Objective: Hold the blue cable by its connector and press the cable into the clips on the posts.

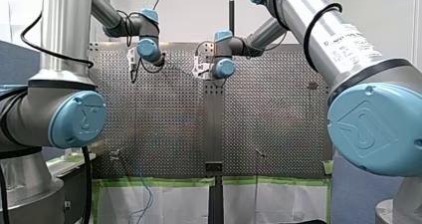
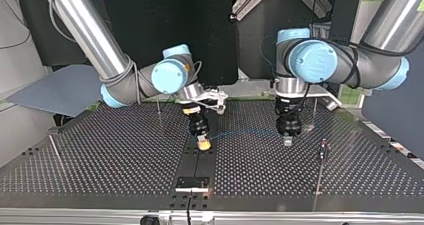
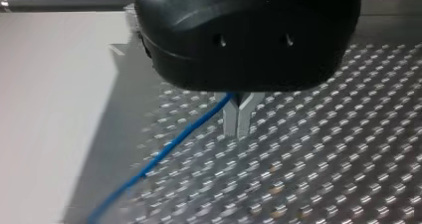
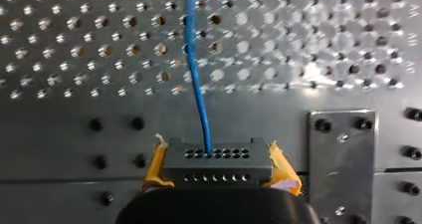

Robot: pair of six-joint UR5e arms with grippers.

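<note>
A thin blue cable (image 2: 245, 132) stretches between my two grippers, low over the perforated table (image 2: 100, 160). My right gripper (image 4: 217, 157), with yellow pads (image 4: 156, 164), is shut on the black connector (image 4: 214, 168); the blue cable (image 4: 195, 69) leaves the connector and runs ahead over the plate. My left gripper (image 3: 238, 132), black with metal fingers (image 3: 230, 120), is shut on the blue cable (image 3: 174, 139), which trails away along the table. In the top view my right gripper (image 2: 202, 144) is at centre and my left gripper (image 2: 288, 139) is further right.
Thin posts stand on the table: one (image 2: 324, 152) near my left gripper, another (image 2: 54, 146) at the top view's far left, and one (image 2: 159, 109) behind my right gripper. A dark centre strip with a bracket (image 2: 192, 183) runs toward the top view's near edge.
</note>
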